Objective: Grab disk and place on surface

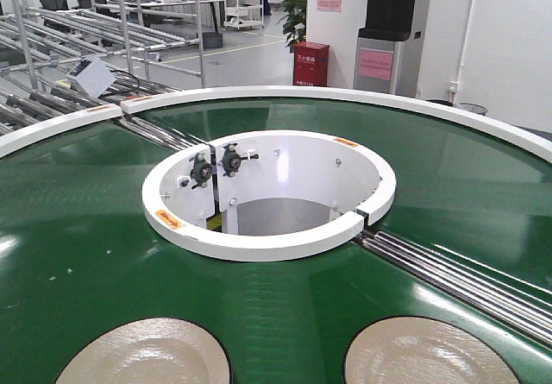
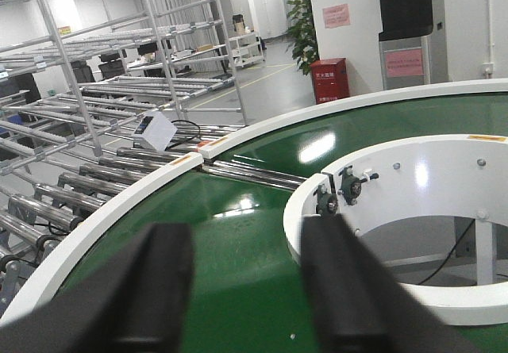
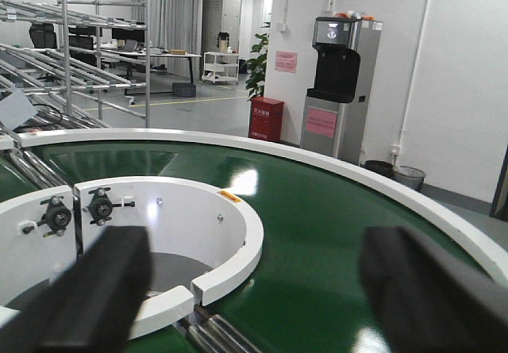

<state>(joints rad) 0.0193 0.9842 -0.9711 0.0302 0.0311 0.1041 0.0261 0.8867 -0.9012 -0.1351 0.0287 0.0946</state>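
Green ring conveyor belt w/ white rims, front view. Two pale round disks lie flat on the belt at the near edge, well apart, both partly cut off by the frame: left disk and right disk. White inner rim sits farther back, at centre. Left gripper is over the belt, jaws apart, nothing between. Right gripper has jaws wide, empty.

The belt is glossy dark green, edged by white rims. The left disk and right disk, nearest, are pale beige with faint concentric rings and dark edges. Far behind stands a red cabinet. The left tool and right tool are black.
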